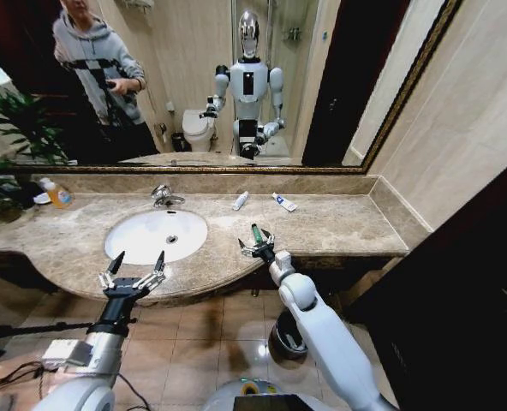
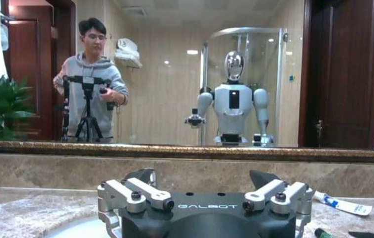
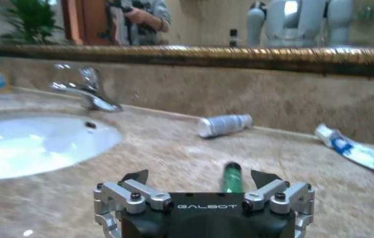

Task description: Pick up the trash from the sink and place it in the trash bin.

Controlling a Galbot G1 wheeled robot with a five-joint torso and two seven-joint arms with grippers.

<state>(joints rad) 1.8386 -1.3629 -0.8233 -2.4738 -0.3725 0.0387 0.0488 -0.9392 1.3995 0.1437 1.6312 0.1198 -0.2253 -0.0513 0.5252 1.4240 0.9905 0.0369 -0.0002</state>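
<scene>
An orange soap bottle [image 1: 58,193] stands at the far left of the marble counter [image 1: 339,224], before the mirror [image 1: 193,77]. Next comes the left gripper [image 1: 135,265], hovering at the counter's front edge just in front of the white sink [image 1: 156,235], its fingers spread wide and holding nothing. The chrome faucet [image 1: 162,196] rises behind the basin. To its right, two white tubes lie near the back wall: a small tube [image 1: 240,200] and, beside it, a tube with blue print [image 1: 283,202]. In front of them, the right gripper [image 1: 258,244] rests low over the counter just right of the sink, its released fingers straddling a green stick [image 3: 231,177] that stands upright on the marble between them. The dark trash bin [image 1: 286,336] sits on the tiled floor below the counter, partly behind the right arm.
</scene>
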